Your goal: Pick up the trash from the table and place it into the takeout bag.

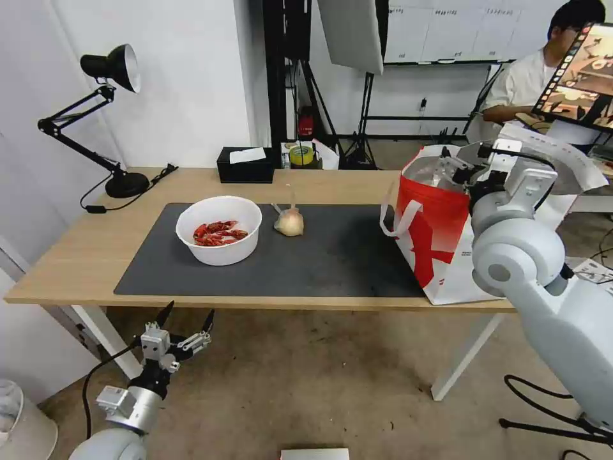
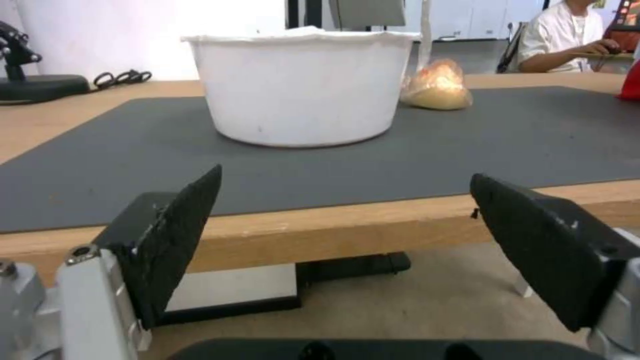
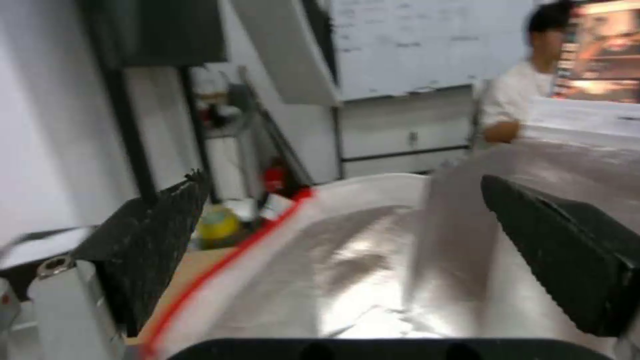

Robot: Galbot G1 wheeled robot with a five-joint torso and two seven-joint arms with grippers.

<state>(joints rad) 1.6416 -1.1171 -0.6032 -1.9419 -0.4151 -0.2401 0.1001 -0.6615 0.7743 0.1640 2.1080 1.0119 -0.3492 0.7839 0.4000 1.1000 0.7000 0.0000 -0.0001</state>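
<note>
On the dark grey mat [image 1: 332,255] of the table [image 1: 76,255] stands the trash: a white round bowl [image 1: 218,246] of red crayfish shells, with a small yellowish knotted plastic bag [image 1: 289,223] just to its right. In the left wrist view the bowl [image 2: 300,90] and the knotted bag [image 2: 437,87] lie straight ahead. My left gripper [image 1: 190,311] hangs open just in front of the table's front edge, level with the bowl, holding nothing [image 2: 345,177]. The red-and-white takeout bag [image 1: 434,223] stands at the table's right end. My right gripper [image 1: 454,167] is open over its mouth, above the foil lining [image 3: 347,260].
A black desk lamp [image 1: 115,70] stands at the table's back left, with its cable trailing on the wood. A black tissue box [image 1: 245,165] and a yellow tape roll [image 1: 301,155] sit along the back edge. Tripod legs [image 1: 364,128] stand behind the table.
</note>
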